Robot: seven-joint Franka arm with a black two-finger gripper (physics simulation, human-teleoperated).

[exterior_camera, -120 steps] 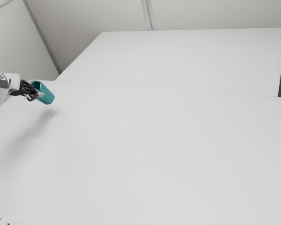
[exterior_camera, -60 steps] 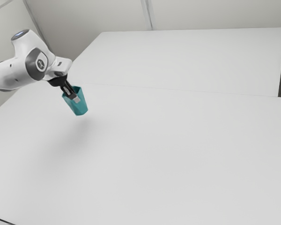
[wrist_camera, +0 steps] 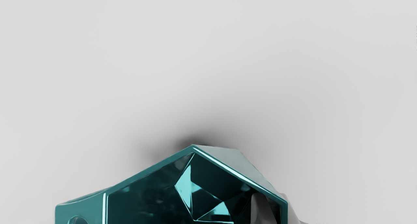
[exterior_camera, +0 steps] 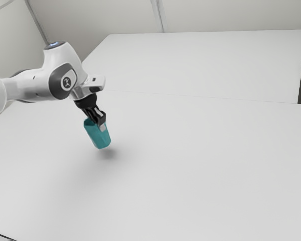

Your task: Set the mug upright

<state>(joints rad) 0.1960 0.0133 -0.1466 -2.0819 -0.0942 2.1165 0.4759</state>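
Observation:
Near the far-left part of the table, my gripper [exterior_camera: 101, 125] is shut on the wall of the teal mug [exterior_camera: 98, 136]. The mug hangs tilted, its opening up toward the hand and its base leaning to the exterior view's right, with a shadow close below it. In the wrist view the faceted mug [wrist_camera: 146, 198] shows its open mouth and part of its handle. The gripper [wrist_camera: 277, 211] has one finger inside the rim and the other against the outside of the same wall.
The white table [exterior_camera: 190, 160] spreads out under and around the mug. Behind it stands another white surface [exterior_camera: 200, 60], with pale walls [exterior_camera: 90, 20] beyond.
My hand has carried the mug toward the exterior view's right and lower in that view. The mug hangs closer to its shadow, and more of the arm has come into sight.

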